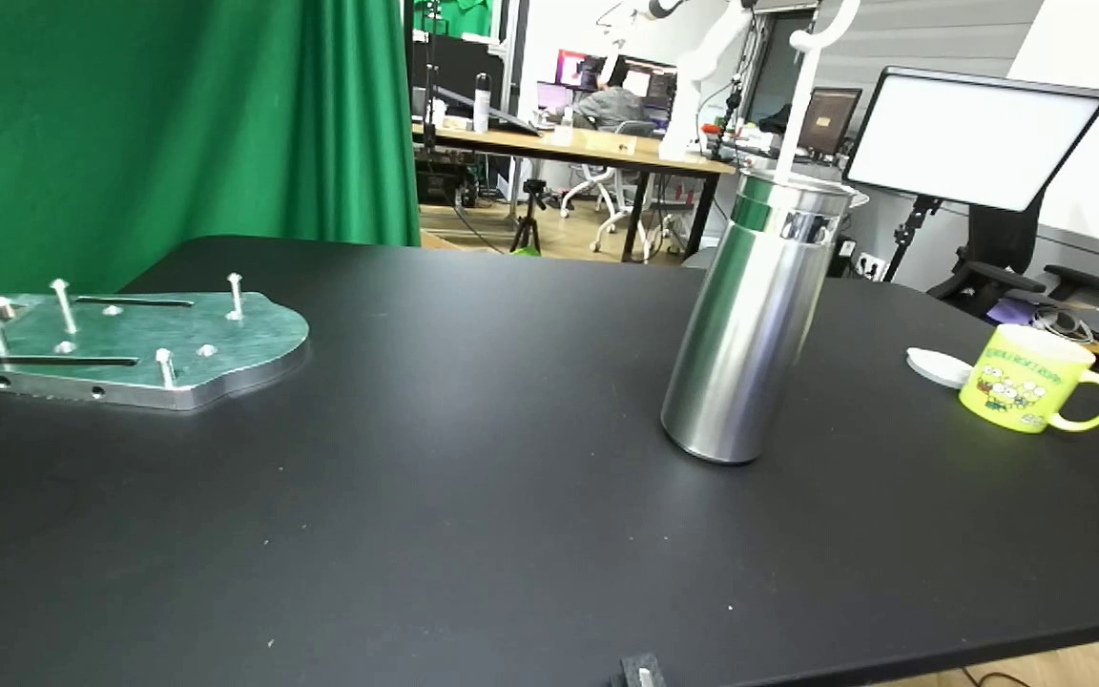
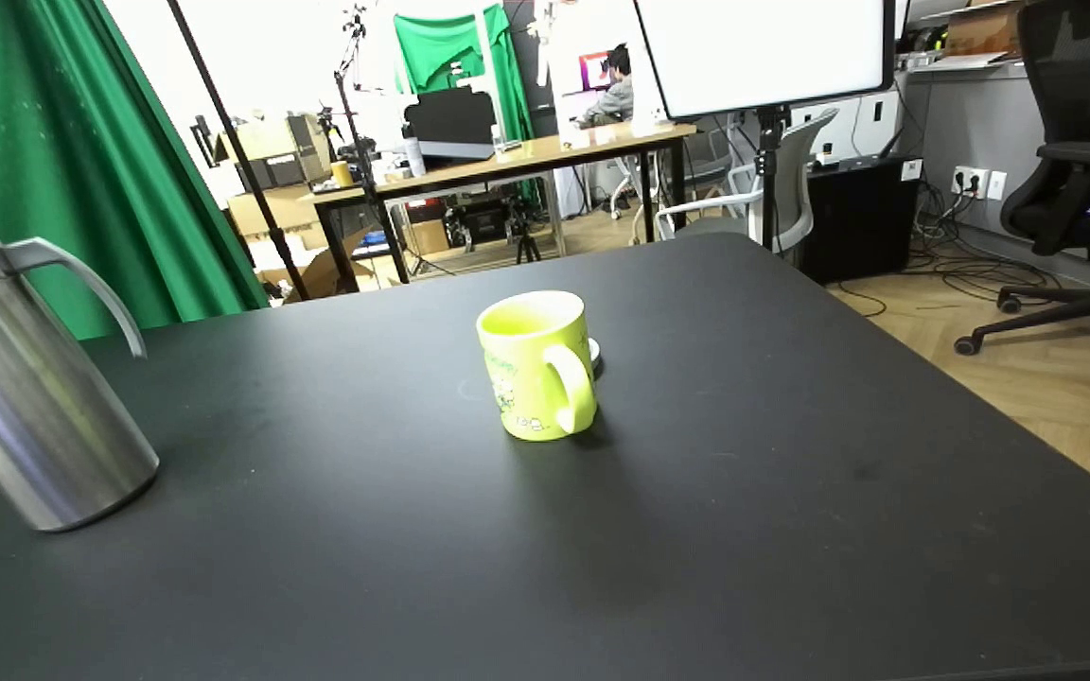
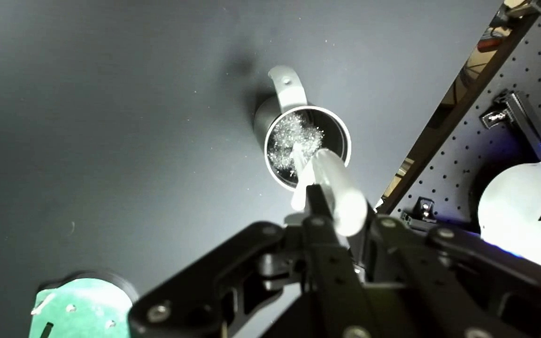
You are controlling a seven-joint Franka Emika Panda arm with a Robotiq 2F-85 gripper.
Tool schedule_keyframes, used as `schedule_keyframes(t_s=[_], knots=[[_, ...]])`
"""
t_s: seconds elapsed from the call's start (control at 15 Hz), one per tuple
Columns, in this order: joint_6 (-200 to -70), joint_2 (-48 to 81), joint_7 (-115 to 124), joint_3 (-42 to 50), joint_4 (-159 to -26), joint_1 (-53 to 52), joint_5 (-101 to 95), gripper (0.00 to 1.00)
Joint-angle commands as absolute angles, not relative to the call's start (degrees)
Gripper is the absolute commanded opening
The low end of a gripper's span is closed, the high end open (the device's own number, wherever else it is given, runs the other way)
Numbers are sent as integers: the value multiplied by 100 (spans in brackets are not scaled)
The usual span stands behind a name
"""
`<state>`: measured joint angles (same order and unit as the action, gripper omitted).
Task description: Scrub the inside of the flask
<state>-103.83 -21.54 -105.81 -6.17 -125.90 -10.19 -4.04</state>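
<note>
The flask is a tall brushed-steel cylinder standing upright on the black table in both exterior views (image 1: 745,334) (image 2: 34,397). Its grey handle (image 2: 81,270) shows at one side. In the wrist view I look down into the flask's open mouth (image 3: 266,119). A white brush handle (image 1: 799,114) rises out of the mouth and has a curved hook at its top. The brush's whitish bristles (image 3: 294,138) are inside the flask; how deep they sit is hard to tell. My gripper (image 3: 343,201) is shut on the handle above the flask. The gripper is out of frame in both exterior views.
A yellow-green mug (image 1: 1017,377) (image 2: 531,374) and a white lid (image 1: 938,366) stand to one side of the flask. A green metal plate with upright screws (image 1: 149,339) (image 3: 82,305) lies at the other side. A perforated board (image 3: 467,141) borders the table (image 1: 473,477).
</note>
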Motion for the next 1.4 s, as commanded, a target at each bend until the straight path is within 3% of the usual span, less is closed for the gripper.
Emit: schedule_keyframes(t_s=[0.0, 0.53, 1.33], knots=[[-10726, -1985, -10346, -543, -12898, -1039, -444, 4], [-11349, -1154, -10267, -456, -13364, -886, -409, 4], [-10426, -2131, -10536, -362, -12787, -1036, -188, 4]])
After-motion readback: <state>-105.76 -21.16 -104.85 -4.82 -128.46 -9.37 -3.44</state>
